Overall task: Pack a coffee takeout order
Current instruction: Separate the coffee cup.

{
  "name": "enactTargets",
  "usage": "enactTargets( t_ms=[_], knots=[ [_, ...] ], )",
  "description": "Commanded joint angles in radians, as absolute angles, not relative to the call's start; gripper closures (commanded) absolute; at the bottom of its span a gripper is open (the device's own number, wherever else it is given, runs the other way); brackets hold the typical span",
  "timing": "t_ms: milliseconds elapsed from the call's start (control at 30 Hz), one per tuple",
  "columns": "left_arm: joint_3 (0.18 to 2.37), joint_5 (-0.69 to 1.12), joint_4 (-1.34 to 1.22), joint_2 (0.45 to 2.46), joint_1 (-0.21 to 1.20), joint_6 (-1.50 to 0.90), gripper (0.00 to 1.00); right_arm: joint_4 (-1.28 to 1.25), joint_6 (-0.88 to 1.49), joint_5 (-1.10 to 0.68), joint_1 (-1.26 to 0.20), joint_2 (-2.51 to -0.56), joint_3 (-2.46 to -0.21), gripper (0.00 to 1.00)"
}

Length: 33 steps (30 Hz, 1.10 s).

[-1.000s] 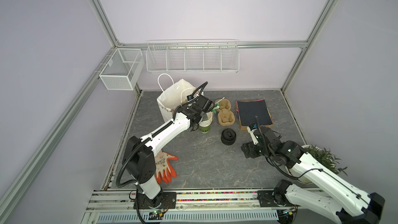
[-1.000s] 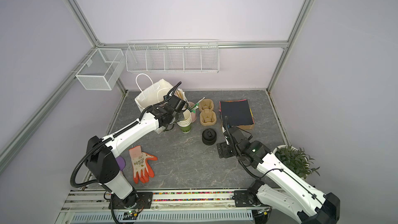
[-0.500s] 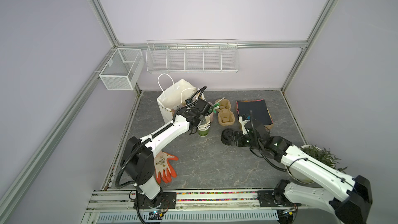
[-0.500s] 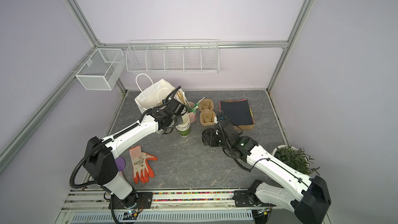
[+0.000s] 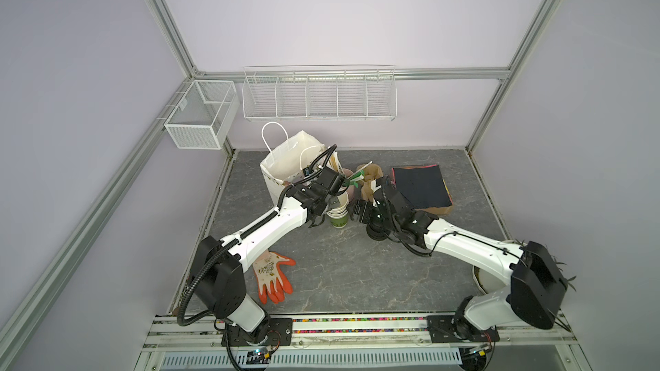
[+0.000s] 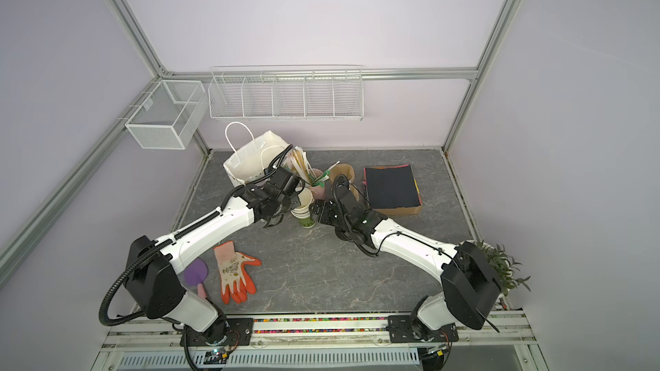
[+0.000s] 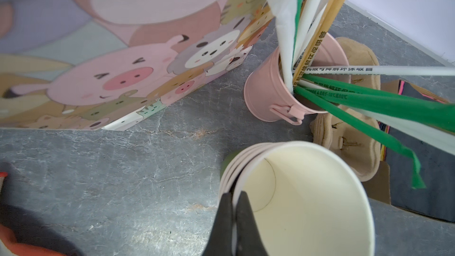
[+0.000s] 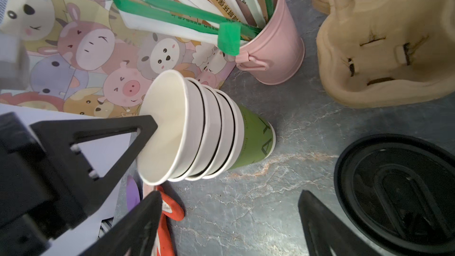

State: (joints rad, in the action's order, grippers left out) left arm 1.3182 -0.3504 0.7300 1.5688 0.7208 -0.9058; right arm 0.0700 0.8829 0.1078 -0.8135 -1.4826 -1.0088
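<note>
The brown moulded-pulp carrier (image 5: 371, 180) (image 8: 384, 45) lies at the back middle, with the thin black paper sheet (image 5: 421, 187) on a flat box to its right. My left gripper (image 7: 235, 194) is shut on the rim of the top cream cup of the stack (image 5: 337, 212) (image 8: 197, 129), one finger inside it. The stack stands on a green cup (image 8: 253, 139). My right gripper (image 8: 230, 198) (image 5: 359, 208) hangs open just right of the stack, holding nothing. Black round lids (image 8: 398, 193) lie under that arm. No black paper cup shows.
A white paper bag (image 5: 293, 165) with a cartoon print stands behind the left arm. A pink cup of wrapped straws (image 7: 270, 94) sits between bag and carrier. An orange glove (image 5: 273, 276) and purple trowel (image 6: 195, 273) lie front left; a potted plant (image 6: 500, 269) is front right.
The right arm has swung left and back, from in front of the box to beside the cup stack, jaws still wide. The left gripper has stayed shut at the stack's top cup.
</note>
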Motion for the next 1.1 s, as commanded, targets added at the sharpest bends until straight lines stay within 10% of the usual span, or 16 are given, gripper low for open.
enactTargets(
  t_ms=[0, 1067],
  knots=[
    [1.310, -0.367, 0.717, 1.545, 0.718, -0.934, 1.00, -0.013, 0.925, 0.117, -0.819, -1.498, -1.014, 0.10],
    [1.300, -0.344, 0.696, 1.562, 0.664, -0.969, 1.00, -0.301, 0.939, 0.065, -0.824, -1.615, -0.940, 0.10]
  ],
)
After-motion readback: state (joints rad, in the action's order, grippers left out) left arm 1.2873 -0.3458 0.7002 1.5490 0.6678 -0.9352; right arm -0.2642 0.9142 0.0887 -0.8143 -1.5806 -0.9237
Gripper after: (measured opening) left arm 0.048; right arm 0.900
